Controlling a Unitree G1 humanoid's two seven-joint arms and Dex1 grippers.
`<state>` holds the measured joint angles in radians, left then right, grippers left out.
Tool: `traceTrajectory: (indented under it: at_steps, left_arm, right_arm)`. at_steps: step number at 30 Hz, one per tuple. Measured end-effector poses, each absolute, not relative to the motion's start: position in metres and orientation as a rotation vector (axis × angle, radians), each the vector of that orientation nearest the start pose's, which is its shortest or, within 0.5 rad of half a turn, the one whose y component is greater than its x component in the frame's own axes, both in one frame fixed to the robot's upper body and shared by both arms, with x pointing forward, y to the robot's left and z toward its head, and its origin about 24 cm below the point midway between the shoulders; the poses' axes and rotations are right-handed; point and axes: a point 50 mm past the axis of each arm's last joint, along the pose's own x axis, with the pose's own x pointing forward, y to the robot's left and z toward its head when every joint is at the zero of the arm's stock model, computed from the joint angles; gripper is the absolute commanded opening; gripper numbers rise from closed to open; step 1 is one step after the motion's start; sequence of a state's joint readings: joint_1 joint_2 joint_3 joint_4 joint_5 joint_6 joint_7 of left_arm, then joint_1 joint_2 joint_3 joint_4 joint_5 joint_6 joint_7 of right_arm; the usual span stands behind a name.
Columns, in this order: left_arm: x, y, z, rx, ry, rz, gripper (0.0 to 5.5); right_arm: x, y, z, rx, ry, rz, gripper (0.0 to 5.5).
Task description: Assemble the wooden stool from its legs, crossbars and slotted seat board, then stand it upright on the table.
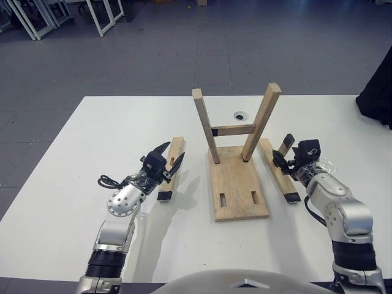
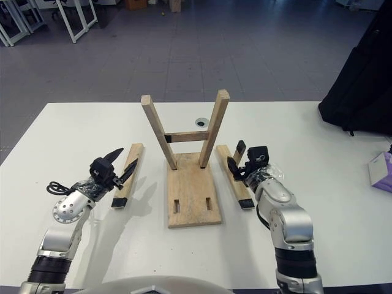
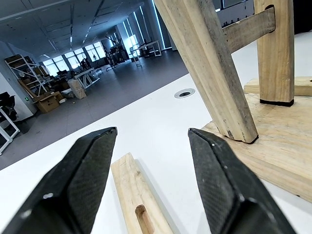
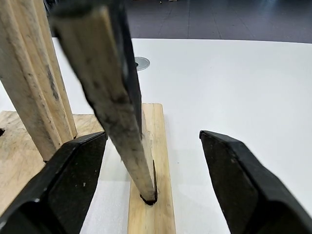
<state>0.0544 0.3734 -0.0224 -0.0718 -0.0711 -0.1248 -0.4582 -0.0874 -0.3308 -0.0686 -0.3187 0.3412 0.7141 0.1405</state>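
The slotted seat board [image 1: 236,184] lies flat mid-table. Two legs [image 1: 206,125] [image 1: 260,121] stand in its far slots, joined by a crossbar [image 1: 233,130]. A loose leg [image 1: 171,164] lies to the board's left, and my left gripper [image 1: 176,149] hangs open just over it, one finger on each side [image 3: 139,204]. On the board's right lies another loose leg [image 1: 277,170] with a short crossbar [image 4: 114,92] standing tilted in its slot. My right gripper [image 4: 152,135] is open, its fingers [image 4: 73,180] flanking that crossbar without touching it.
A round cable hole [image 1: 240,114] sits in the white table [image 1: 92,141] behind the upright legs. A black bag [image 1: 376,92] stands off the table's far right corner, and a purple box [image 2: 383,171] rests at the right edge. Bare tabletop lies left and in front.
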Motion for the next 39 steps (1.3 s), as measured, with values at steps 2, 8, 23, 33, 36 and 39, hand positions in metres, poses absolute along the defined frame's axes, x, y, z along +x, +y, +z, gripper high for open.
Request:
traceTrajectory:
  at_steps: [2, 8, 23, 33, 36, 39]
  left_arm:
    - [0.236, 0.187, 0.062, 0.329, -0.062, -0.505, 2.69]
    - [0.236, 0.187, 0.061, 0.332, -0.057, -0.504, 2.69]
    - [0.236, 0.188, 0.057, 0.34, -0.043, -0.503, 2.69]
    - [0.239, 0.186, 0.059, 0.345, -0.056, -0.514, 2.69]
    - [0.239, 0.186, 0.057, 0.345, -0.054, -0.517, 2.69]
    - [0.239, 0.185, 0.057, 0.346, -0.058, -0.519, 2.69]
  right_arm:
    - [0.259, -0.19, 0.086, -0.009, 0.296, 0.201, 3.49]
    - [0.264, -0.187, 0.097, -0.028, 0.24, 0.22, 3.49]
    - [0.276, -0.185, 0.134, -0.047, 0.068, 0.229, 3.49]
    - [0.296, -0.188, 0.181, -0.057, -0.102, 0.127, 3.49]
    - [0.301, -0.186, 0.191, -0.047, -0.136, 0.117, 3.49]
    - [0.308, -0.183, 0.188, -0.053, -0.148, 0.112, 3.49]
